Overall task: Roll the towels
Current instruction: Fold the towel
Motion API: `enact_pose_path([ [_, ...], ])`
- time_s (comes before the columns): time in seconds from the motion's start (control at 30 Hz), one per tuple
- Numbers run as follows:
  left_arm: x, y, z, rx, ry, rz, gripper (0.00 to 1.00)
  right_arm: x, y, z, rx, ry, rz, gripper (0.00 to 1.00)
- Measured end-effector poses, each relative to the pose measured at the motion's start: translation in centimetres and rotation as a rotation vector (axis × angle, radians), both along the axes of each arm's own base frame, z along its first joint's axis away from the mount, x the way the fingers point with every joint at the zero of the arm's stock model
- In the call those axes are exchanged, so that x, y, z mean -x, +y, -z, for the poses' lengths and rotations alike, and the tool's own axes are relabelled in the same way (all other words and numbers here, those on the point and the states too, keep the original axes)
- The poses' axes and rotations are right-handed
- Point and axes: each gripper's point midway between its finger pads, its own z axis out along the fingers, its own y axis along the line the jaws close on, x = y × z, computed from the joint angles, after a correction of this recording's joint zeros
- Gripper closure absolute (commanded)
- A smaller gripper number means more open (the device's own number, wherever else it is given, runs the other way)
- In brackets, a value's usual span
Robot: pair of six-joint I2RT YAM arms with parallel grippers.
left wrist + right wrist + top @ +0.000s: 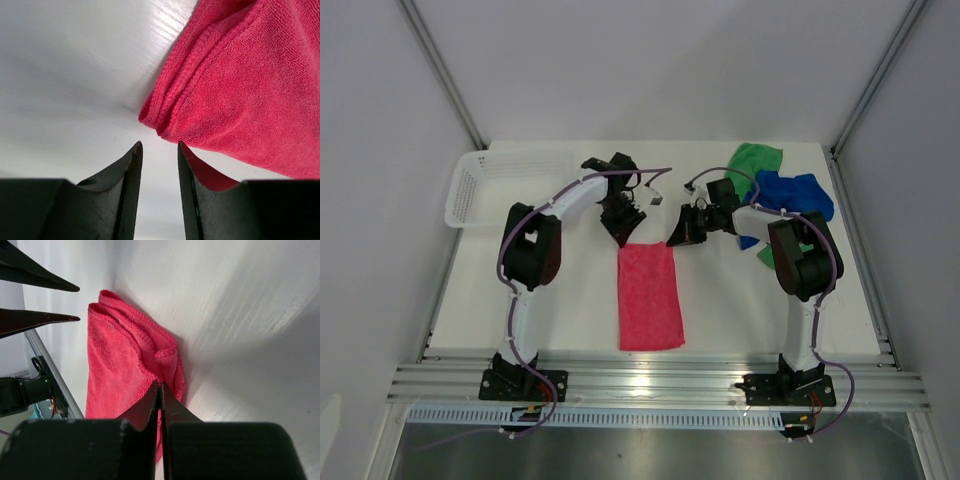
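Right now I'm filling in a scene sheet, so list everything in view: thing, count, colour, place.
pink-red towel: one, pink-red, folded into a long strip, flat at the table's middle between the arms
blue towel: one, royal blue, crumpled at far right, lying on the green one
green towel: one, bright green, far right corner, partly under the blue
basket: one, white mesh, far left edge
table: one, white
left gripper: black, jaws apart, at the pink-red towel's far left corner, holding nothing
right gripper: black, shut, at that towel's far right corner; whether it pinches cloth I cannot tell
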Motion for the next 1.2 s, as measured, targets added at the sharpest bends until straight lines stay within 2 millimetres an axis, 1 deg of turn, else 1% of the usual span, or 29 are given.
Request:
enact_pose_path([
  [0.1,-0.3,-0.1,-0.1,0.006,-0.012,0.001,0.60,-0.3,0.0,0.2,-0.001,0.006,0.007,1.00],
  [0.23,-0.6,-0.2,-0.1,0.011,-0.027,0.029,0.59,-0.6,0.0,-0.1,-0.005,-0.005,0.008,1.00],
  [0.4,-1.5,-0.6,-0.9,0.025,-0.066,0.078,0.59,-1.0,0.2,-0.1,-0.006,-0.010,0.008,1.00],
  [0.47,-1.6,-0.7,-0.9,0.025,-0.072,0.089,0.59,-1.0,0.1,0.0,-0.004,-0.007,0.009,1.00],
  [0.7,-1.3,-0.4,0.6,0.005,-0.038,0.105,0.59,-1.0,-0.1,0.4,0.012,0.000,0.016,1.00],
  [0.8,-1.2,-0.3,1.2,-0.002,-0.022,0.105,0.61,-1.0,-0.1,0.4,0.013,0.002,0.017,1.00],
  [1.03,-0.8,-0.3,1.7,-0.003,0.003,0.104,0.62,-1.0,-0.2,0.6,0.022,0.001,0.020,1.00],
  [1.1,-0.5,-0.3,1.7,0.001,0.016,0.103,0.69,-1.0,-0.2,0.6,0.023,0.001,0.021,1.00],
  [1.13,-0.4,-0.4,1.7,0.004,0.022,0.100,0.74,-1.0,-0.2,0.6,0.023,0.001,0.021,1.00],
  [1.17,-0.2,-0.4,1.7,0.007,0.030,0.096,0.84,-1.0,-0.2,0.7,0.024,0.002,0.021,1.00],
  [1.2,-0.1,-0.4,1.7,0.007,0.035,0.093,0.90,-1.0,-0.2,0.7,0.024,0.003,0.021,1.00],
])
